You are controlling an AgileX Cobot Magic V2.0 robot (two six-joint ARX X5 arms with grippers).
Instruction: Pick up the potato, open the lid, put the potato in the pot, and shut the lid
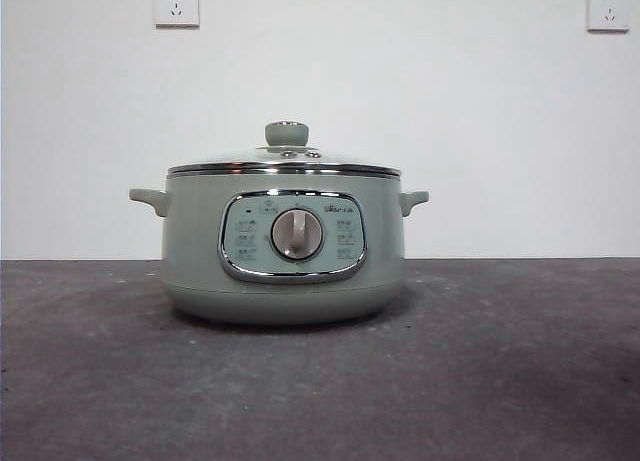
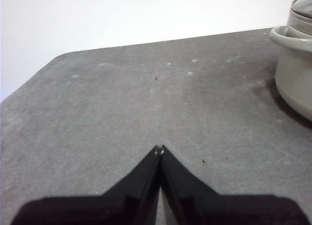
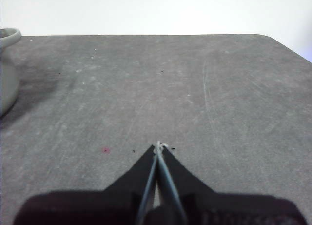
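Note:
The sage-green pot stands in the middle of the dark table in the front view, its control panel and silver dial facing the camera. The glass lid with its green knob rests shut on the pot. The potato is out of view. My left gripper is shut and holds nothing, hovering over bare table with the pot off to one side. Over bare table too, my right gripper is shut and holds nothing; only a sliver of the pot shows at that view's edge.
The grey table runs to a white wall behind, which carries two power sockets high up. The table's rounded corners show in both wrist views. Neither arm appears in the front view.

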